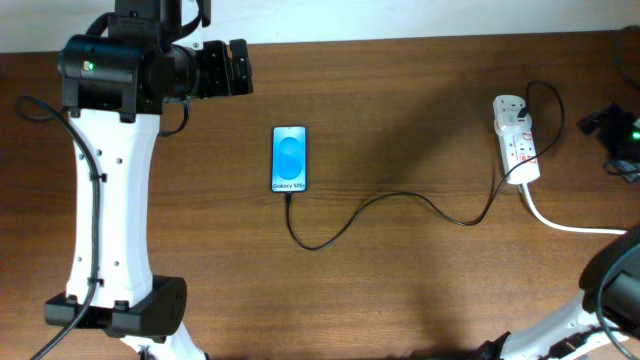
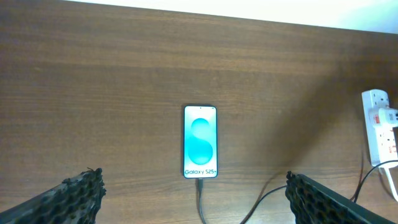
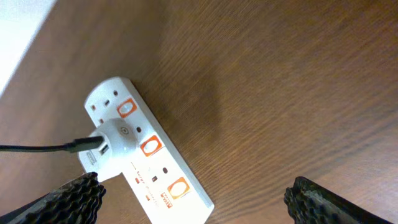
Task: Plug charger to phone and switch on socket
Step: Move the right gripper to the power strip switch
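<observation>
The phone [image 1: 289, 158] lies flat mid-table, its blue screen up; it also shows in the left wrist view [image 2: 200, 142]. The thin black charger cable [image 1: 400, 197] runs from the phone's lower edge [image 2: 200, 196] in a loop to a white adapter [image 3: 118, 140] seated in the white power strip [image 1: 516, 140]. The strip [image 3: 155, 162] has orange-red switches. My left gripper [image 1: 240, 68] is open and empty, held above the table with the phone between its fingers in its own view [image 2: 192, 186]. My right gripper [image 3: 196, 182] is open and empty above the table, to the right of the strip.
The strip's thick white cord [image 1: 565, 225] runs off to the right. The strip also shows at the right edge of the left wrist view [image 2: 376, 124]. The left arm's white body [image 1: 110, 200] stands along the table's left side. The table's far edge is behind the strip.
</observation>
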Available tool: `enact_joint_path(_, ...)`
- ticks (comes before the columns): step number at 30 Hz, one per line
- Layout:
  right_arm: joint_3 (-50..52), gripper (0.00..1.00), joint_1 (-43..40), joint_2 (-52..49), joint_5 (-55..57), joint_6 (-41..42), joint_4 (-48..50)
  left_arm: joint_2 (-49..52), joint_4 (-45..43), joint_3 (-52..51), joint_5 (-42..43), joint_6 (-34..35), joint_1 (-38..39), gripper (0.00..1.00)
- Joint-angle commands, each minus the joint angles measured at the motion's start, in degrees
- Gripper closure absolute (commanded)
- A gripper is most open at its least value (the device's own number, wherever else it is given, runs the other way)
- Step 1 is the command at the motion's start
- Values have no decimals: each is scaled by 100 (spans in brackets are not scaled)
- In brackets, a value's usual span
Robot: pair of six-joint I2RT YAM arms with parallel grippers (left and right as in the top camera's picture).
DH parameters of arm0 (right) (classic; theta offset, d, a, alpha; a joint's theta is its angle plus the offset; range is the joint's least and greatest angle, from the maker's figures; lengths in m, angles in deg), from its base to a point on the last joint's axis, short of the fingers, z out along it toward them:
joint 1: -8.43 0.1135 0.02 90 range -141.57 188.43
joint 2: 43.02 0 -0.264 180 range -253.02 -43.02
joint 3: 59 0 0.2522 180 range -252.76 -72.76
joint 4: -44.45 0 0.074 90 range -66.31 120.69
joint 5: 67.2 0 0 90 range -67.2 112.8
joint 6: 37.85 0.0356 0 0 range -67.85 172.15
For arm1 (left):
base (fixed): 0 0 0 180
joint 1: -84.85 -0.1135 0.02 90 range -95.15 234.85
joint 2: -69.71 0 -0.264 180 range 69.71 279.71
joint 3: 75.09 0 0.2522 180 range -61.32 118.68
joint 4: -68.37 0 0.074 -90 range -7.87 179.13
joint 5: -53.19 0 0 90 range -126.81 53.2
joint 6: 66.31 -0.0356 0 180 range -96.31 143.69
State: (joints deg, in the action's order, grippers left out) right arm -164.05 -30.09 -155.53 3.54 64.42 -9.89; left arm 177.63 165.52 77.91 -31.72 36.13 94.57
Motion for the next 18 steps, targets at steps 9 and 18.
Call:
enact_joint_path(9,-76,2,365,-688,345,20,96,-9,9,-24,-44,-7,-4,1)
enact_joint_path(18,-76,1,365,-726,348,20,227,-9,9,-24,-44,-7,-4,1)
